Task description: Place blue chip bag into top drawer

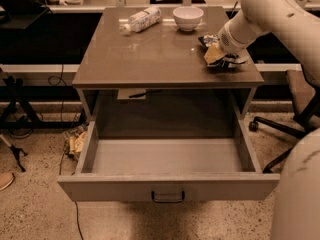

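The gripper [218, 53] is down on the right side of the table top [160, 59], right at the blue chip bag [231, 61]. Honestly can't tell if it's actually clamped on the bag or just sitting against it, since the wrist covers that spot. The bag lies crumpled near the table's right front corner. Only dark bits of it stick out around the gripper, plus a tan patch I can't place. Any lettering on it isn't readable.

The big white arm [270, 14] comes in from the upper right and runs off the frame.

Further back on the table there's a white bowl [188, 18], upright, and to its left a clear plastic bottle [141, 20] lying on its side. The bottle has a label but I can't read a word of it.

Below, the top drawer [115, 189] is pulled wide open, with a small dark handle [168, 197] in the middle of the front panel. A pale tag [131, 93] hangs under the table's front edge, with nothing legible on it.

Bottom right is a rounded white part of the robot [300, 194], cut off by the frame and hiding the floor there. An office chair [295, 99] is half hidden behind the arm. Some crumpled stuff [76, 143] sits on the floor left of the drawer.
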Controlling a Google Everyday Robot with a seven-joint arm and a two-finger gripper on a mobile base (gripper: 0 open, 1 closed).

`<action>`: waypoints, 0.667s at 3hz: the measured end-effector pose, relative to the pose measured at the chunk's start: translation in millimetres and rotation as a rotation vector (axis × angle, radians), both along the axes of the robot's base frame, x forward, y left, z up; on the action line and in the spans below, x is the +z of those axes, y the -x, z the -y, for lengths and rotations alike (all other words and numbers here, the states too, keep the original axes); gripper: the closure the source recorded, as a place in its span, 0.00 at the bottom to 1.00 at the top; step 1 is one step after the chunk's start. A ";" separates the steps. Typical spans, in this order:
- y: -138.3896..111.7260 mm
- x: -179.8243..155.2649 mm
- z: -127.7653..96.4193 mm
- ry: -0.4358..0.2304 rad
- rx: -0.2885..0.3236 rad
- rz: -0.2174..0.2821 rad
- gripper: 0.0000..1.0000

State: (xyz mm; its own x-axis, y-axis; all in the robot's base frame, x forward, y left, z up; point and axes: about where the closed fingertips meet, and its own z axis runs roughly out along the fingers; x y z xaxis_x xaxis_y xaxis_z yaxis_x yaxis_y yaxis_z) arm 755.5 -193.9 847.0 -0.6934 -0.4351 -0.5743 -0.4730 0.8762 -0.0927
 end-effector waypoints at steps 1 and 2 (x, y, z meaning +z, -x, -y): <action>34.1 36.1 -16.1 0.011 0.104 0.078 0.92; 95.1 85.6 -37.1 0.068 0.257 0.132 1.00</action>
State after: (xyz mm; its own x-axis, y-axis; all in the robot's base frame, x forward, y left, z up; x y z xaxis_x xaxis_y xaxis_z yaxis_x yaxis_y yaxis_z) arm 660.3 -156.8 932.6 -0.4765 -0.6277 -0.6155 -0.6586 0.7186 -0.2230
